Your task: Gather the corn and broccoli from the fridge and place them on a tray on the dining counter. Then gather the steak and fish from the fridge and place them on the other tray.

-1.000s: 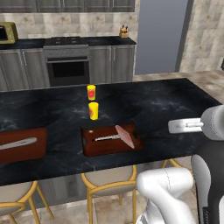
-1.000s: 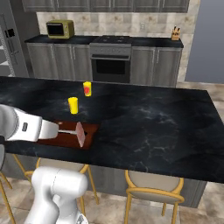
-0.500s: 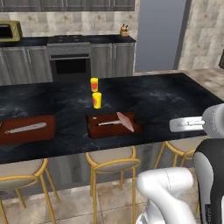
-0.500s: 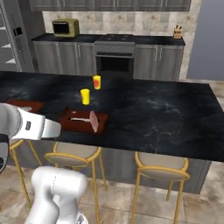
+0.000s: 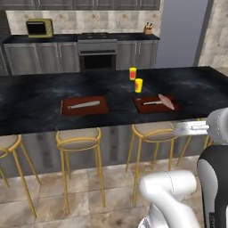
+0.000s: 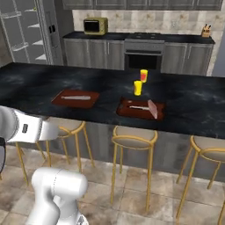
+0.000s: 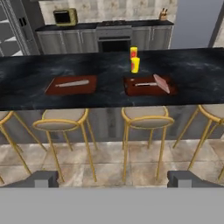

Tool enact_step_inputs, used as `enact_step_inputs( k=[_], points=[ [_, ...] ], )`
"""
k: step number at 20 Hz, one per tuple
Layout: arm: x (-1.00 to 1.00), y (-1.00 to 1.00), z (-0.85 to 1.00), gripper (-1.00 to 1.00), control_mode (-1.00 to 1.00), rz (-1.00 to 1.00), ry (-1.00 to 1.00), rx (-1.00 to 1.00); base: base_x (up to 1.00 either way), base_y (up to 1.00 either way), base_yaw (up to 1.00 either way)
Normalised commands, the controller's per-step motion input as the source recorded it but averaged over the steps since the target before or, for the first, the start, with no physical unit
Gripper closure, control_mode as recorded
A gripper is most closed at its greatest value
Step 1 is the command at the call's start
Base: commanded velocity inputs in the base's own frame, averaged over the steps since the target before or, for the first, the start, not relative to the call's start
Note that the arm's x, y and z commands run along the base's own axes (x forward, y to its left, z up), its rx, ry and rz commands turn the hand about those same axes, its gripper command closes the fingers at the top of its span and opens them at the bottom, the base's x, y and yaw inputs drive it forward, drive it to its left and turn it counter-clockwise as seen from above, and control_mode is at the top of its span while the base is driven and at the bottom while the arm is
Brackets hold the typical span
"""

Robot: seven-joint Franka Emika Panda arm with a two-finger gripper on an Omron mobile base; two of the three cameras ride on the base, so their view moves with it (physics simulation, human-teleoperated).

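The steak lies on the right-hand brown tray on the dining counter, beside a thin grey strip. A second brown tray to its left carries another long grey strip; I cannot tell what either strip is. The fridge stands open at the far left, pale shelves showing. My gripper is open and holds nothing, well back from the counter over the floor. Corn and broccoli are out of view.
Two yellow cups with red labels stand behind the steak's tray. Yellow-framed stools line the counter's near side. An oven run and a microwave lie beyond. Tiled floor stretches in front.
The whole picture has shifted: the base has backed away from the counter, so the stools and floor now show. The steak and both trays stay where they were.
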Motion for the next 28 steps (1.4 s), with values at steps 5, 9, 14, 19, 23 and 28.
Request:
enact_step_inputs(
  k=[5, 9, 14, 19, 23, 28],
  points=[
    [0.0, 0.0, 0.0, -1.0, 1.0, 0.0, 0.0, 0.0, 0.0, 1.0, 0.0],
    [0.0, 0.0, 0.0, -1.0, 1.0, 0.0, 0.0, 0.0, 0.19, 1.0, 0.0],
    [0.0, 0.0, 0.0, -1.0, 1.0, 0.0, 0.0, 0.0, 0.26, 1.0, 0.03],
    [0.0, 0.0, 0.0, -1.0, 1.0, 0.0, 0.0, 0.0, 0.23, 1.0, 0.02],
    [0.0, 0.0, 0.0, -1.0, 1.0, 0.0, 0.0, 0.0, 0.21, 1.0, 0.0],
    [0.0, 0.0, 0.0, -1.0, 1.0, 0.0, 0.0, 0.0, 0.44, 1.0, 0.01]
  ],
)
